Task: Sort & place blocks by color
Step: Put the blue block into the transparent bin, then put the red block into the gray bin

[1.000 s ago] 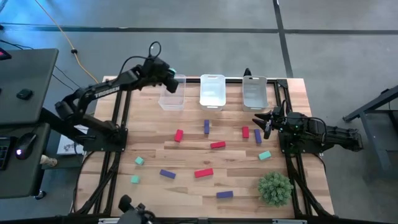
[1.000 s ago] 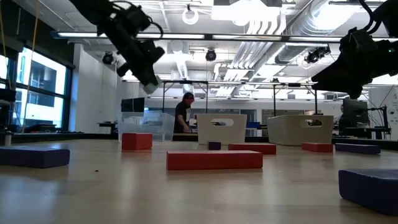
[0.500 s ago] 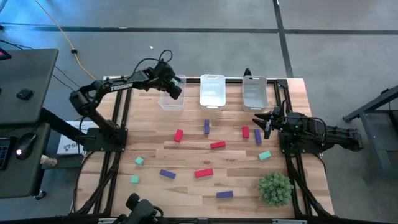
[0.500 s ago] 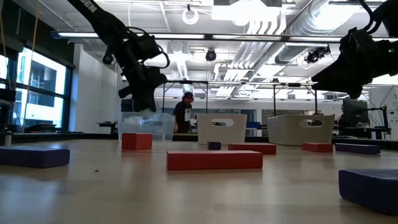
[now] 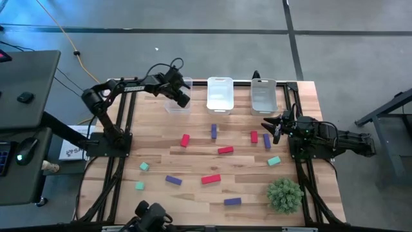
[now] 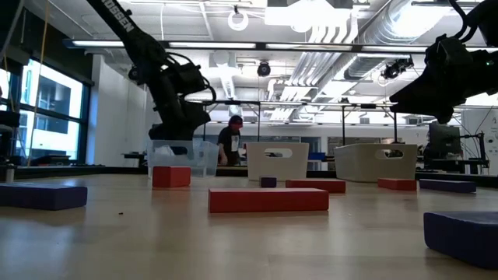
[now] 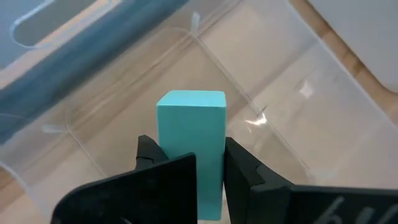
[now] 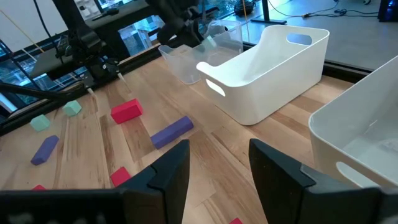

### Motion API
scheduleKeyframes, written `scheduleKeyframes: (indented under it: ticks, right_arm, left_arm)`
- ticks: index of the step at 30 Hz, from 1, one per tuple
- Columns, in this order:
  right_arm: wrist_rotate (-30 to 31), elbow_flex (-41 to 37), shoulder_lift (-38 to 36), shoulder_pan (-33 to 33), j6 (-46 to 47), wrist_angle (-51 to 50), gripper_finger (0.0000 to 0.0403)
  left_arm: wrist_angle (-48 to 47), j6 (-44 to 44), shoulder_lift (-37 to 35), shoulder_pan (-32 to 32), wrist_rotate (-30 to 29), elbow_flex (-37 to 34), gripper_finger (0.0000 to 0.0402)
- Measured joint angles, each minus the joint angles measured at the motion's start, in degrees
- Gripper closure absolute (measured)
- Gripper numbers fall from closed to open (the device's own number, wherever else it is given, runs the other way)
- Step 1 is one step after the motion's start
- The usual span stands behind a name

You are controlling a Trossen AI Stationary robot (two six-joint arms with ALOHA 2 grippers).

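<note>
Left hand [image 7: 208,180] pinches a teal block [image 7: 191,140] between its two fingers and holds it inside the open clear bin [image 5: 177,103] at the far left of the bin row; block sits upright in the grip, above the bin floor, not touching it. In the low view the left hand's fingers hang just inside the clear bin [image 6: 184,158]

Right hand [image 5: 273,124] hovers near the right edge of the bench [image 5: 193,193], fingers [image 8: 168,171] parted at a middling gap, nothing between them

Middle white bin [image 5: 219,95] and right white bin [image 5: 263,96] stand beside the clear one

Loose blocks on the bench: red [image 5: 185,140], [image 5: 225,150], [image 5: 211,179], [image 5: 253,136]; purple [image 5: 214,131], [image 5: 173,180], [image 5: 232,202], [image 5: 266,140]; teal [image 5: 144,166], [image 5: 139,185], [image 5: 273,161]

Green plant ball [image 5: 284,194] near the front right corner
</note>
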Motion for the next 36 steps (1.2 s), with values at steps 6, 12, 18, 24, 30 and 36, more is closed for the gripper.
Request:
scheduleKeyframes:
  ticks: [6, 12, 18, 24, 30, 36]
  right_arm:
    - [0.0, 0.0, 0.0, 0.0, 0.0, 0.0, 0.0247]
    - [0.0, 0.0, 0.0, 0.0, 0.0, 0.0, 0.0247]
    - [0.0, 0.0, 0.0, 0.0, 0.0, 0.0, 0.0247]
    - [0.0, 0.0, 0.0, 0.0, 0.0, 0.0, 0.0247]
    - [0.0, 0.0, 0.0, 0.0, 0.0, 0.0, 0.0247]
    - [0.0, 0.0, 0.0, 0.0, 0.0, 0.0, 0.0247]
  left_arm:
    - [0.5, 0.0, 1.8, 0.0, 0.0, 0.0, 0.0401]
    - [0.7, 0.0, 2.8, 0.0, -0.1, 0.0, 0.0391]
    - [0.8, 2.0, 2.8, 0.0, -0.1, 0.0, 0.0347]
    - [0.9, 2.5, 2.5, 0.0, -0.1, 0.0, 0.0307]
    - [1.0, 2.5, 0.5, 0.0, 0.0, 0.0, 0.0286]
    - [0.0, 2.5, -2.8, 0.0, 0.1, 0.0, 0.0282]
